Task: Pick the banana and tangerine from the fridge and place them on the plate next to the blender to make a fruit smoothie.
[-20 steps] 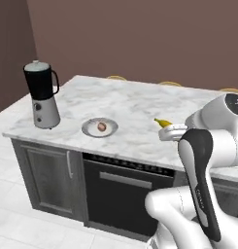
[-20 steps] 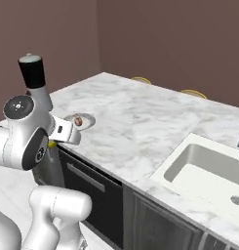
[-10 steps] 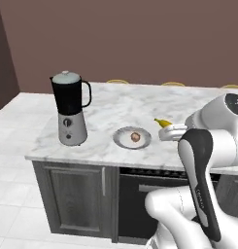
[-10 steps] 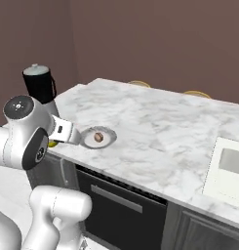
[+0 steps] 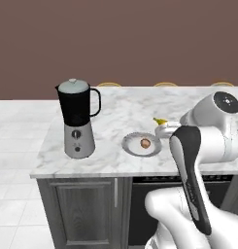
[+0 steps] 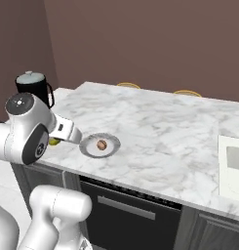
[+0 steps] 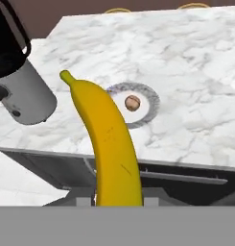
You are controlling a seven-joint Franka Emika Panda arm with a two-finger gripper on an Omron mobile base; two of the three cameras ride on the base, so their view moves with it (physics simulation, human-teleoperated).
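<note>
Here I have the gripper [image 7: 118, 201] closed on the banana [image 7: 109, 144], held off the counter's [image 5: 115, 160] front edge, tip pointing toward the plate [image 7: 150, 108]. The plate sits near that front edge, just right of the blender [image 5: 77, 119], with the tangerine [image 5: 145, 143] on it and bare rim around the fruit. Behind and right of the plate the marble runs open; a sink [image 6: 232, 168] lies well apart at the far right.
</note>
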